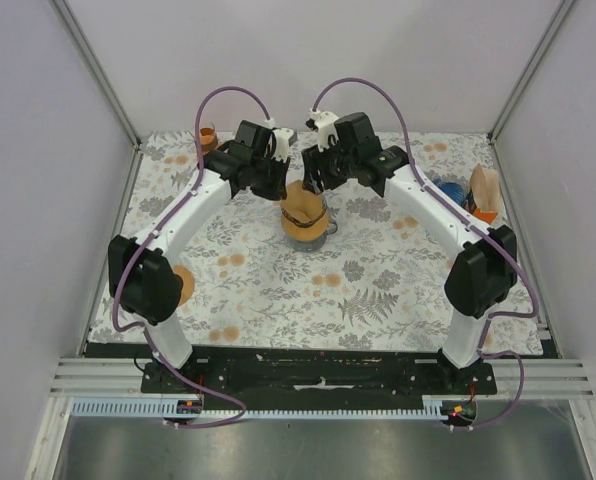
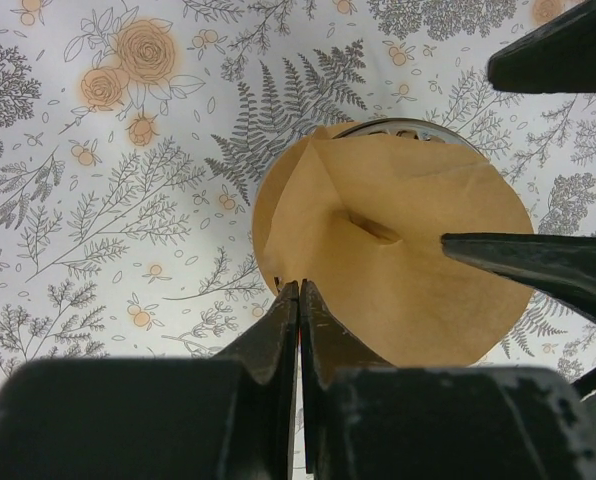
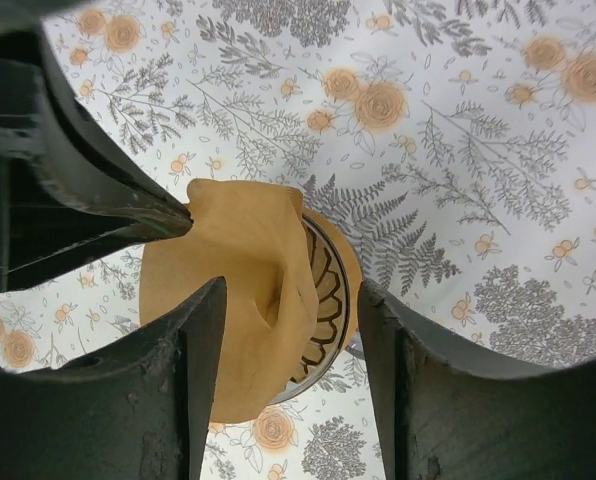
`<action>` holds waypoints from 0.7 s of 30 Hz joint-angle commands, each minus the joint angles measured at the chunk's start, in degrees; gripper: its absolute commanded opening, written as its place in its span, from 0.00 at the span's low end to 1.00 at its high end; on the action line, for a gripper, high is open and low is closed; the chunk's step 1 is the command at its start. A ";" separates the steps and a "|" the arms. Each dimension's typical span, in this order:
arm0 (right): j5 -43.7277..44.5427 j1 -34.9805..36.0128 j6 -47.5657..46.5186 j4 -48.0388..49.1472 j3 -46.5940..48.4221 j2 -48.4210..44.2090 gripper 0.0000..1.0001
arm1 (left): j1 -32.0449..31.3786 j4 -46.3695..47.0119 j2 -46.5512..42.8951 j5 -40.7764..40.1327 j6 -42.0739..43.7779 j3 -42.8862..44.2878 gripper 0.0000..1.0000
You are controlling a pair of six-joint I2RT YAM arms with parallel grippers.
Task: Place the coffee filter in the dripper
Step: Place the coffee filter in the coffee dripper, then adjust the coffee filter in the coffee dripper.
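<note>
Floral tablecloth (image 1: 378, 290): coffee filter (image 2: 378, 290) hides most of dripper (image 3: 323, 290), left fingers (image 2: 273, 340) pinching its edge, right fingers (image 3: 193, 380) spread.

Left arm (image 1: 193, 208) & right arm (image 1: 430, 205): white links, blk joint housings. Purple cable (image 1: 225, 92) loops over ea. Blk base plate (image 1: 318, 372). Left pincer (image 2: 298, 288), right pincer (image 3: 290, 300): matt blk tapered fingers, scuffed.

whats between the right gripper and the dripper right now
The coffee filter: in the right wrist view it lies draped over the dripper, between it and the right gripper, whose fingers stand open, and covers most of the ribbed bowl.
</note>
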 commanded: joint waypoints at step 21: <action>9.29 6.13 2.44 -3.17 0.80 6.36 0.00 | 3.36 4.24 -6.51 1.54 -9.31 -2.95 0.55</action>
